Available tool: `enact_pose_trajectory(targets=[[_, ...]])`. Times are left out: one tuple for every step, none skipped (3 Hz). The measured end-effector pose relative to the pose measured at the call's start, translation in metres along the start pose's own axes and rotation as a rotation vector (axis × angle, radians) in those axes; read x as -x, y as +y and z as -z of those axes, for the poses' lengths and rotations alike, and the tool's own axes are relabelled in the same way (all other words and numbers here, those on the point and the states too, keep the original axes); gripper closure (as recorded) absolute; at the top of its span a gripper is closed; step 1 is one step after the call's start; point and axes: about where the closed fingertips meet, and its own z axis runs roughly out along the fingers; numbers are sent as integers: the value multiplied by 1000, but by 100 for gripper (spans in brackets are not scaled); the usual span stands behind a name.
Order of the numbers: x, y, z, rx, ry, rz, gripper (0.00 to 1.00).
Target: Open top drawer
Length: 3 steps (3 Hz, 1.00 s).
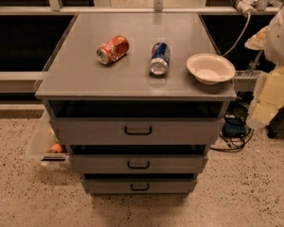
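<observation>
The top drawer [94,131] is the widest of three gray drawers in the cabinet, right under the gray top. Its flat front carries a small black bar handle [138,130]. A dark gap shows between the cabinet top and the drawer front. My arm shows as pale cream and white segments at the right edge of the view. My gripper [263,110] is at its lower end, beside the cabinet's right front corner, well right of the handle and touching nothing.
On the cabinet top [85,74] lie an orange can [113,49] and a blue can [159,58], both on their sides, and a white bowl [210,68] stands at the right edge. The middle drawer [138,164] and bottom drawer [139,186] sit below. A clear bin [45,143] is on the floor at the left, cables at the right.
</observation>
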Motion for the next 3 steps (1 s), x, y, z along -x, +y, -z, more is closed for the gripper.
enact_pose_trajectory(targets=[[0, 0, 0, 0, 0, 0, 0], [-5, 0, -3, -7, -12, -18, 0], [-22, 13, -26, -4, -74, -49, 0]])
